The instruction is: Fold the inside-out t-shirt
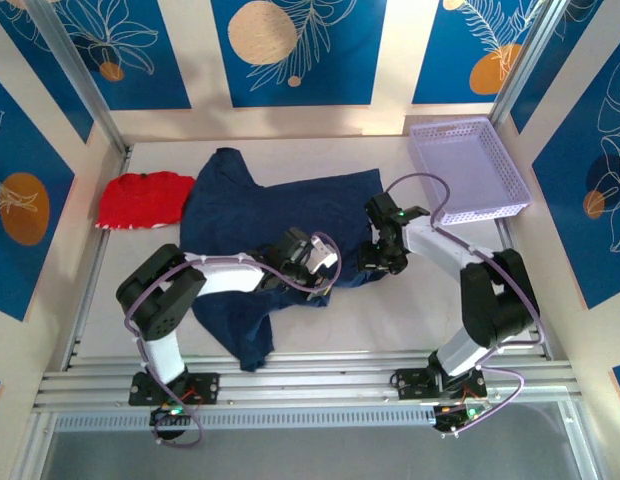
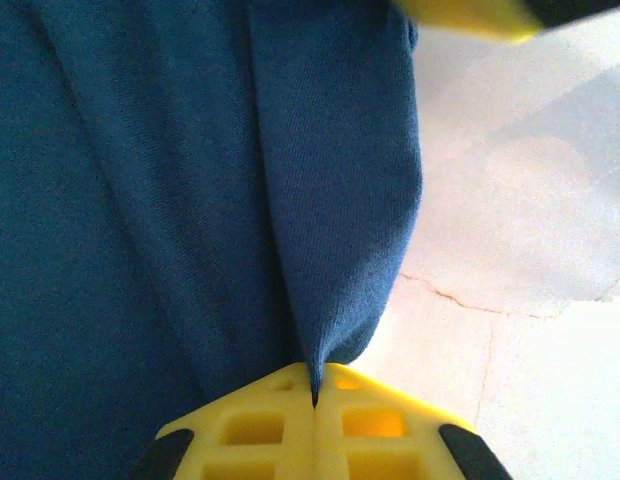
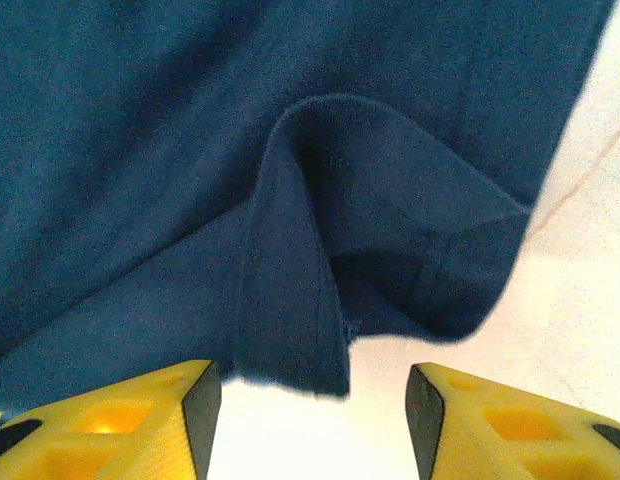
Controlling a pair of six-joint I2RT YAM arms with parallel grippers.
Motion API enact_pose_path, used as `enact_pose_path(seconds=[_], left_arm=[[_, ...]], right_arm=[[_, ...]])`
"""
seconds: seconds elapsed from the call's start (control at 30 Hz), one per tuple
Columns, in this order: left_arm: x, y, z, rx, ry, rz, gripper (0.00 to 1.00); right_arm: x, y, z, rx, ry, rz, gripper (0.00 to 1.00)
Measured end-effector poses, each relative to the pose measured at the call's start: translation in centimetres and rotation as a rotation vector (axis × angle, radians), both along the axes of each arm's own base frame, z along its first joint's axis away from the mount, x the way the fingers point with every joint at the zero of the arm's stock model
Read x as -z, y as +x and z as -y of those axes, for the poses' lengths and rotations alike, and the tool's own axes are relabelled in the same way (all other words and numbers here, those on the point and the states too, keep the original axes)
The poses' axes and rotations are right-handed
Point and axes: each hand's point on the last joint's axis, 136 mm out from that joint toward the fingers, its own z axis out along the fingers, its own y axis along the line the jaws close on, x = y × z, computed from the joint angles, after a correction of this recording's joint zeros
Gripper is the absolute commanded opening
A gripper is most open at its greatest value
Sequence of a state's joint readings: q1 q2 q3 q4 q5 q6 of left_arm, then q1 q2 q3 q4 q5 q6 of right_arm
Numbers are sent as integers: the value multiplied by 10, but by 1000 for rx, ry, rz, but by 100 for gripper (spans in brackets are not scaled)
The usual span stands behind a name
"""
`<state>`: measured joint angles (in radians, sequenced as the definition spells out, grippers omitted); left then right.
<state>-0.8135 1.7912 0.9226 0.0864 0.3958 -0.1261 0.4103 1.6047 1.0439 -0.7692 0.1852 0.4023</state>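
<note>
Left hand (image 2: 314, 398) pinches a fold of the navy t-shirt (image 2: 140, 220); right hand (image 3: 312, 410) stands open, cloth edge between its parted fingers (image 3: 140, 420).

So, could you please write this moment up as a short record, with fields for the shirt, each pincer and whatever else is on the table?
shirt: navy t-shirt, lying crumpled and unfolded on the table
left pincer: shut on a fold of the navy t-shirt
right pincer: open, with a shirt edge hanging between its fingers, not clamped
red garment: far left, beside the shirt
lavender basket: far right corner, apart from the shirt
</note>
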Motion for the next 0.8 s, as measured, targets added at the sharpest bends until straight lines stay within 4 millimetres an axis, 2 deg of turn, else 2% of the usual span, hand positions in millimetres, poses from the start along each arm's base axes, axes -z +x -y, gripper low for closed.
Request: enact_pose_path(seconds=[0.2,0.4,0.6,0.8], left_arm=[[0,0,0,1,-1,-1,0],[0,0,0,1,-1,0,0],[0,0,0,1,-1,0,0],[0,0,0,1,-1,0,0]], right_arm=[[22,1,5,2,-66,-41,49],[20,11,19,26,-125,-20,39],[19,14,32,47,-156,-18,20],[19,14,32,52,-140,-23,2]])
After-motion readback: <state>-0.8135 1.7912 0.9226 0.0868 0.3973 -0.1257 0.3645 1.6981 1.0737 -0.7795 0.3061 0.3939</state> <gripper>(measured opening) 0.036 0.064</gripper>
